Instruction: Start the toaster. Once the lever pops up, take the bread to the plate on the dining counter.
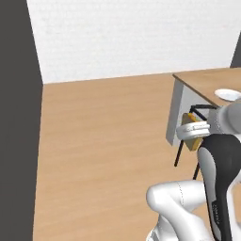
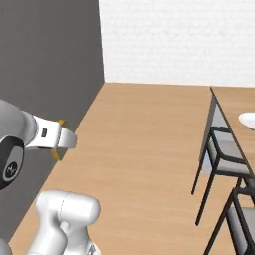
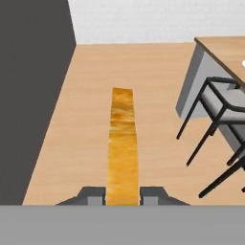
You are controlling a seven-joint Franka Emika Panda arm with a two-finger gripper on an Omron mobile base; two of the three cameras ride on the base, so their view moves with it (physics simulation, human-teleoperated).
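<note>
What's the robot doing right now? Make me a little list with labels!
gripper: shut on the bread
bread: held edge-on between the fingers, up in the air over the wood floor
plate: white, lying on the dining counter
dining counter: ahead and to the right, light wood top
stools: dark frames, tucked beside the counter
bread on plate: not yet

The arm (image 1: 179, 207) is built of glossy white rounded shells, swollen at the joints, with a black glossy link (image 1: 221, 179) bearing small pale lettering along its side. The white, blocky hand (image 2: 50, 135) carries a small dark square mark. The gripper (image 3: 122, 195) has dark grey fingertips.
</note>
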